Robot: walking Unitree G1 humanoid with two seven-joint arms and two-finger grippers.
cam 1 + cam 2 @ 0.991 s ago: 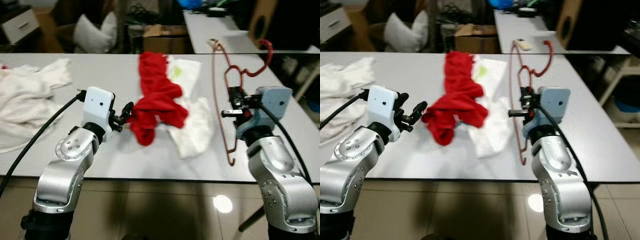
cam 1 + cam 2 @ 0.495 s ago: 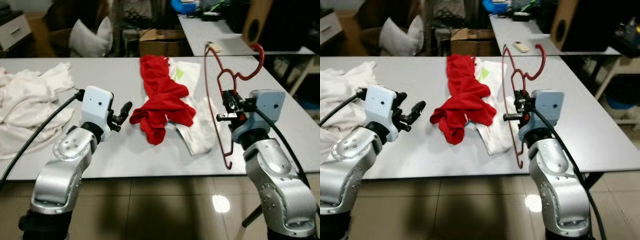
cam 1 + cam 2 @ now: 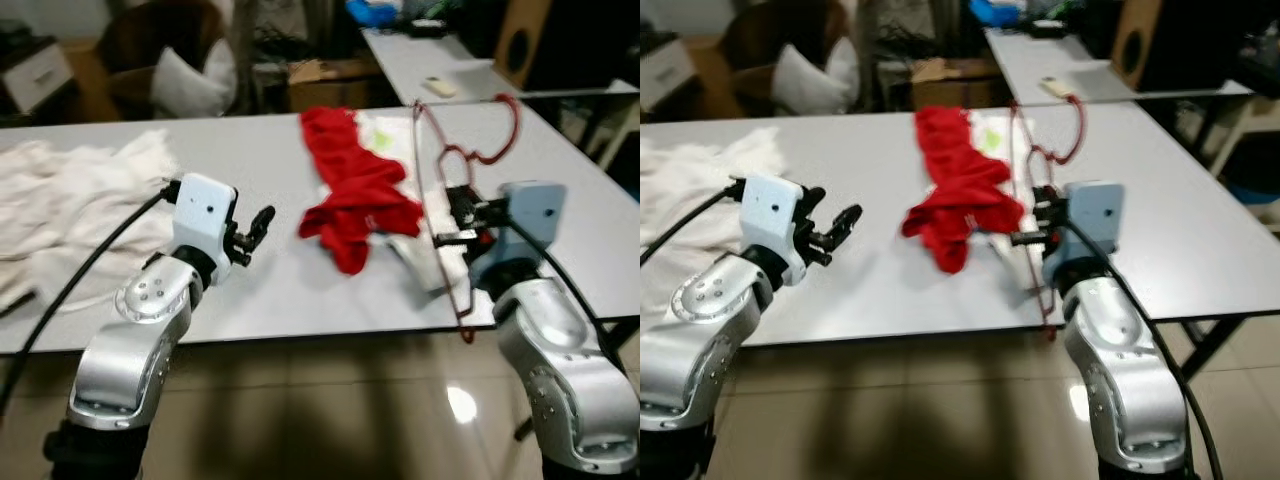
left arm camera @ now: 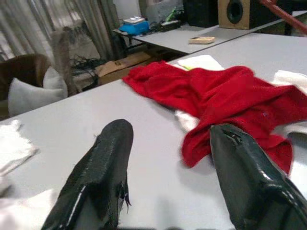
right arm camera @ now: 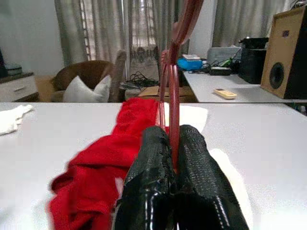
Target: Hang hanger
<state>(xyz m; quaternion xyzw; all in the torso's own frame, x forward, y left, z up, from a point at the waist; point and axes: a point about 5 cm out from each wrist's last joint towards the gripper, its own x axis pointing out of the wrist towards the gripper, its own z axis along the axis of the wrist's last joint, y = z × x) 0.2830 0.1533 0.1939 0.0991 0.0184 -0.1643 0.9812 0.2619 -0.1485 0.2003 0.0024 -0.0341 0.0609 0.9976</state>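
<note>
A: From the head views, seen: red hanger (image 3: pixel 452 190) held upright by right gripper (image 3: pixel 452 215), just beside the red cloth (image 3: pixel 357 203), over the near edge of the grey table (image 3: pixel 250 290). Left gripper (image 3: pixel 255 226) waiting on the other side of the red cloth, empty.

B: And from the left wrist view?

A: Fingers (image 4: pixel 103 165) spread wide, nothing between, pointing toward the red cloth.

B: Right wrist view?

A: Fingers (image 5: pixel 158 187) pressed tight on the thin wire of the hanger, with the red cloth behind.

B: Risks from here?

A: Probably twisting of the wire inside that narrow pinch. Also possible: lower bar catching the table edge or the white cloth (image 3: pixel 425 262) beside the red cloth while turning away. No rail to hang on in sight yet
</note>
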